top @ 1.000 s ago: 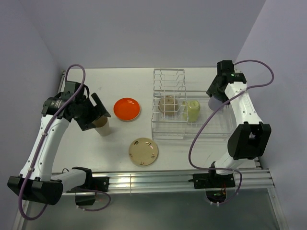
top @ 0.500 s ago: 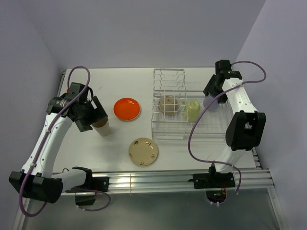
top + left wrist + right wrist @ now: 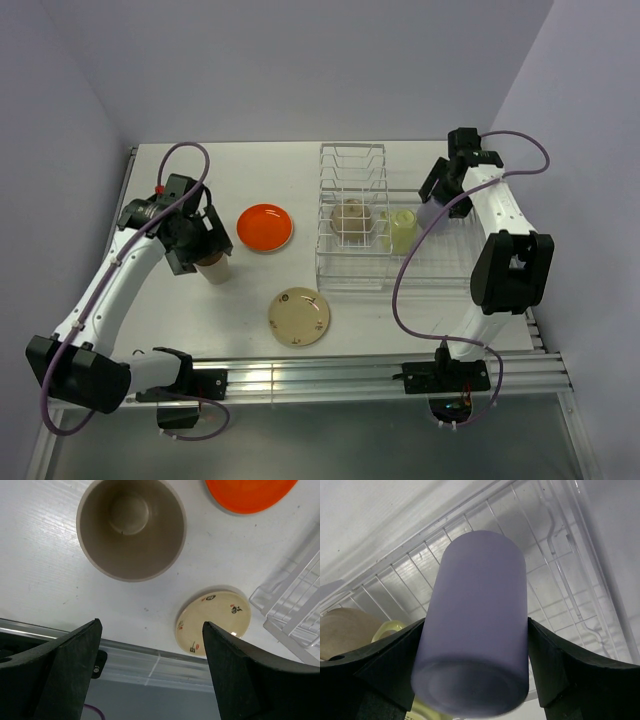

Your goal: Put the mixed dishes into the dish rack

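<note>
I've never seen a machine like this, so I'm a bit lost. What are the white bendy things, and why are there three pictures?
They are two robot arms bolted to a white table. The big picture comes from a camera above and behind them. The other two come from little cameras on each arm's wrist, so you see the black fingers of its tool at the bottom.

On the table lie an orange plate, a cream saucer with tiny drawings, and a tan cup. The wire dish rack has a bowl and a yellow-green cup in it.

The left tool is open above the tan cup and holds nothing. The right tool grips a lavender cup over the rack.
</note>
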`<state>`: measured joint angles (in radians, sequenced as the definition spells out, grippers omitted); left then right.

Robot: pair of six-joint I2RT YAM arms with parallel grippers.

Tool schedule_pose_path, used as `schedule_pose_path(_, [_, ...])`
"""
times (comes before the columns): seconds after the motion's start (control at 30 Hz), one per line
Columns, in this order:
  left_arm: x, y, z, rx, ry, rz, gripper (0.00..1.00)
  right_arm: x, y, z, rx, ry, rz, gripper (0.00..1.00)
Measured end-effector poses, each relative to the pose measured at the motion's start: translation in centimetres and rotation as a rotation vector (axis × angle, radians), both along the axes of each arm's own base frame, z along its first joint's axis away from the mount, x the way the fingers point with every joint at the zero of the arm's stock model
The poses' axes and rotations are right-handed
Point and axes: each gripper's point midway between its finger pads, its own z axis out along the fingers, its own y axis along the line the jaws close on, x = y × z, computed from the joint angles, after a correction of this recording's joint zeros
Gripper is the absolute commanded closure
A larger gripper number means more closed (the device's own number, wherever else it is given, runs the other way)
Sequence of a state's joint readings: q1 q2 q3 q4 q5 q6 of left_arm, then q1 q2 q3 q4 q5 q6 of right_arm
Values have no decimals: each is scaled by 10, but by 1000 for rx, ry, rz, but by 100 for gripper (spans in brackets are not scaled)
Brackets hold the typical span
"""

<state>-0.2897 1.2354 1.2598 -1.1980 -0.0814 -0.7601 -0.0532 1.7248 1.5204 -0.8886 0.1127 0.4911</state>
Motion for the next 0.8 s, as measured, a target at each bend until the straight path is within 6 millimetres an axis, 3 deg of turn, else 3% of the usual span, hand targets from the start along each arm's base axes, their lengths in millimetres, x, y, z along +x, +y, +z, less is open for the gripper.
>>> schedule_pose_path(0.5, [40, -6, -24, 43, 12, -25, 12, 0, 3, 1, 11, -6, 17, 13])
schedule_pose_path(0.8, [56, -7, -31, 57, -7, -27, 12, -6, 10, 37, 39, -101, 36, 13])
